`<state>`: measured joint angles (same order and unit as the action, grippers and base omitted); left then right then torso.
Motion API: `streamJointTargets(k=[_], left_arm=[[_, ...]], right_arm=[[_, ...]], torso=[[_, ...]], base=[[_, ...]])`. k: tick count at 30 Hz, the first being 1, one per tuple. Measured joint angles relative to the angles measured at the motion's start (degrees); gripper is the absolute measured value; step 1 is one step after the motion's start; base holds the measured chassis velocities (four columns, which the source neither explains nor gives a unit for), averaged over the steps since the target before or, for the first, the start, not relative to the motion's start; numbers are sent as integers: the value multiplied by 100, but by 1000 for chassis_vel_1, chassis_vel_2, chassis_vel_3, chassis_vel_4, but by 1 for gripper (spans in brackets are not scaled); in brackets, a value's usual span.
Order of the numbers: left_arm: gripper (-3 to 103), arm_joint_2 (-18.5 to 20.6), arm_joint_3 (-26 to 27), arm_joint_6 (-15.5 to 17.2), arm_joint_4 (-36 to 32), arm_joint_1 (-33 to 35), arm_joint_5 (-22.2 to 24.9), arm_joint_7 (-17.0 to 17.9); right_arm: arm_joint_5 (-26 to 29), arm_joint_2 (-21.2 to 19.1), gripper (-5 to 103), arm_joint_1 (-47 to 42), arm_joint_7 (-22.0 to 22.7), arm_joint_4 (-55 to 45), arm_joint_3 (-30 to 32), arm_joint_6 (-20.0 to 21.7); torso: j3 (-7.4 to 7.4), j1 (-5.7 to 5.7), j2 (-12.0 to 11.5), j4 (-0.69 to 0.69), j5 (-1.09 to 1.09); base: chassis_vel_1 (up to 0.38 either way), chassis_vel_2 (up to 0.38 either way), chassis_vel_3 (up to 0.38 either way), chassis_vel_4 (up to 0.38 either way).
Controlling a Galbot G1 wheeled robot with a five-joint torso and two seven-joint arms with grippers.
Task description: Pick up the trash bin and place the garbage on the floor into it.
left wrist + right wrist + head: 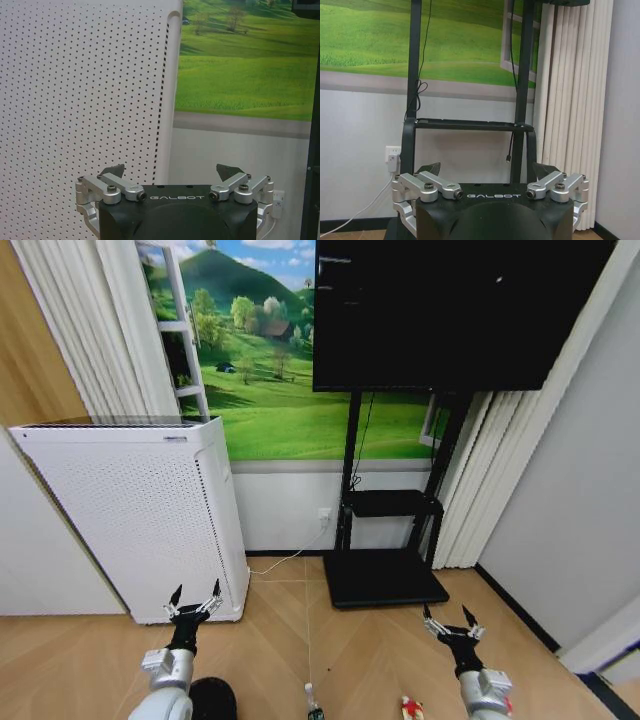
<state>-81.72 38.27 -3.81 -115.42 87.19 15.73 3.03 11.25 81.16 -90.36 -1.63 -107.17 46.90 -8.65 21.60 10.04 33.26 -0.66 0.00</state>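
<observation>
At the lower edge of the head view we see the trash bin [213,698], a round black shape at about seven o'clock, standing on the floor [360,650] (light tan chevron parquet). Near six o'clock lies a small clear bottle [314,705] with a green label. At about five o'clock rests a crumpled red-and-white wrapper [411,708], well apart from the bin.

Even, bright indoor light fills the room, with soft shadows only. The head view bends straight lines near its edges. The television screen [455,310] stays dark, with faint glare.
</observation>
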Motion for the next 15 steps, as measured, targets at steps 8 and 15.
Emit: streamJointTargets(k=[8,15], left_arm=[[100,-1,-1,10,15,3,28,3],[100,-5,-5,10,28,0,27,0]], right_arm=[[0,1,100,-3,-7,23,-10,0],[0,0,100,5,-10,40,-12,-7]], torso=[[-120,-78,-199,0,0],[-208,-140,-348,0,0]], base=[[0,0,0,0],[0,0,0,0]])
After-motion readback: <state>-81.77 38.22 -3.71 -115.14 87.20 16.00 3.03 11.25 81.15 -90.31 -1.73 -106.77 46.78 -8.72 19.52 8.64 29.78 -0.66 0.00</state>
